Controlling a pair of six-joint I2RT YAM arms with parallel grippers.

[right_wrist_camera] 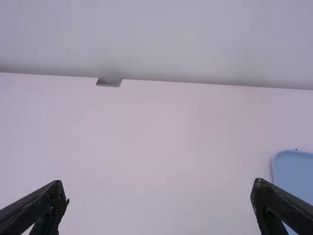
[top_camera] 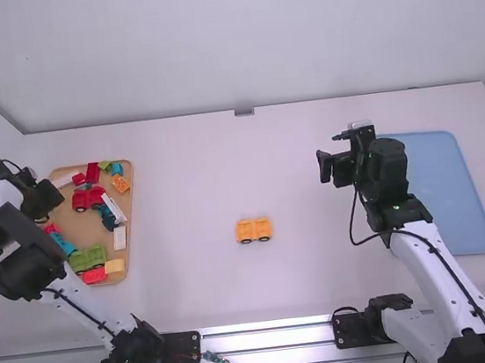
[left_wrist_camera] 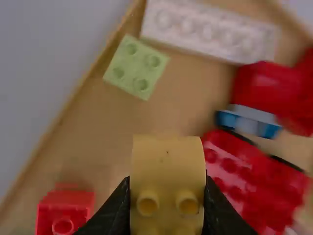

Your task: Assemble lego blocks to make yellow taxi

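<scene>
Over the left part of the wooden tray [top_camera: 130, 215], my left gripper [top_camera: 44, 206] hangs low. In the left wrist view, my left gripper [left_wrist_camera: 167, 198] is shut on a yellow block [left_wrist_camera: 167, 164], its round studs facing the camera. An orange-yellow piece with dark wheels [top_camera: 254, 230] stands alone on the middle of the table. My right gripper [top_camera: 328, 167] is over the table's right part, left of the blue tray; in the right wrist view, my right gripper [right_wrist_camera: 159, 193] is wide open with nothing between its fingers.
In the tray lie red bricks [top_camera: 88, 198], a green brick [top_camera: 87, 257], an orange brick [top_camera: 120, 183], a yellow brick [top_camera: 114, 266] and white bricks [top_camera: 119, 238]. A blue tray [top_camera: 446, 192] lies at the right, beside the right arm.
</scene>
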